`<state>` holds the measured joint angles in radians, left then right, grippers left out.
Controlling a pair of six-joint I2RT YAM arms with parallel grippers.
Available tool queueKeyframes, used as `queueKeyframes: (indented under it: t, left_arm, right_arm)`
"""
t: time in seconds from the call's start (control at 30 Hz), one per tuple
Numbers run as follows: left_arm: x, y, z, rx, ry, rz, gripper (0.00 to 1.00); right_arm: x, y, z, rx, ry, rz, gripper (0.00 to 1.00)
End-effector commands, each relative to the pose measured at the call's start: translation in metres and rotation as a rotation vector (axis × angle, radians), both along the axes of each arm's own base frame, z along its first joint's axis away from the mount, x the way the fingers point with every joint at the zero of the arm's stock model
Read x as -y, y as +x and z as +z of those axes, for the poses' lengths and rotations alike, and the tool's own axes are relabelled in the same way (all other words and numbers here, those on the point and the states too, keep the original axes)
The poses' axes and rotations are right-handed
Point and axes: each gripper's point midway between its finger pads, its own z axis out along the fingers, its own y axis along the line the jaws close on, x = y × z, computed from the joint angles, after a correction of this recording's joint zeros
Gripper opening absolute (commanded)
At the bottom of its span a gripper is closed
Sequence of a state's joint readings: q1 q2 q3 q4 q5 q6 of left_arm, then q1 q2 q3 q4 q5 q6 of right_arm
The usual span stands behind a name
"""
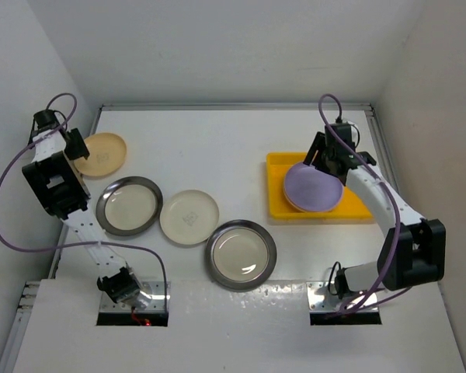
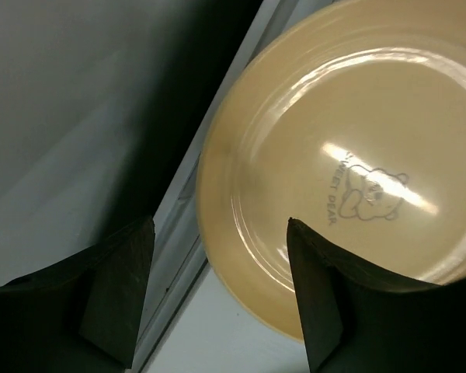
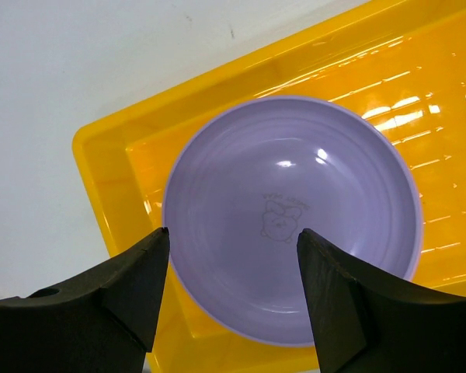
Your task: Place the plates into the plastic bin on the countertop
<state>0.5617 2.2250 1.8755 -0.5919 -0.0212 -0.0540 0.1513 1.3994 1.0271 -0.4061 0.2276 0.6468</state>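
My right claw [image 3: 233, 233] hangs spread over a glossy lilac plate [image 3: 295, 171] (bear mark at centre) lying in the yellow bin [image 3: 109, 148], left claw [image 2: 220, 225] likewise spread over an orange plate [image 2: 349, 140].

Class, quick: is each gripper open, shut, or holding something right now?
Left gripper: open, above the pale orange plate, holding nothing.
Right gripper: open, above the lilac plate in the yellow bin, holding nothing.

Overhead sees whole countertop [image 1: 217, 148]; wrists close, seemingly downward.
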Motion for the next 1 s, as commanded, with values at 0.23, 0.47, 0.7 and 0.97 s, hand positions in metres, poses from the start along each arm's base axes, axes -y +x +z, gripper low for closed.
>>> queueKeyframes:
  t: [0.23,0.47,0.7,0.97]
  left_arm:
    - [-0.007,-0.018,-0.051,-0.074,-0.065,-0.012,0.53]
    - [0.022,-0.002,-0.047,0.013,-0.186,-0.134,0.00]
    - [0.048,0.038,0.077,0.268,-0.127,-0.269,0.00]
    - [0.227,0.092,0.221,0.544,-0.151,-0.634,0.00]
  right_arm:
    - [-0.004,0.014,0.033,0.073,-0.074,0.032,0.65]
    - [-0.043,0.015,0.044,0.114,-0.148,0.215,0.63]
    - [-0.055,0.006,0.040,0.126,-0.091,0.245,0.62]
    - [-0.001,-0.017,0.041,0.158,-0.005,0.021,0.62]
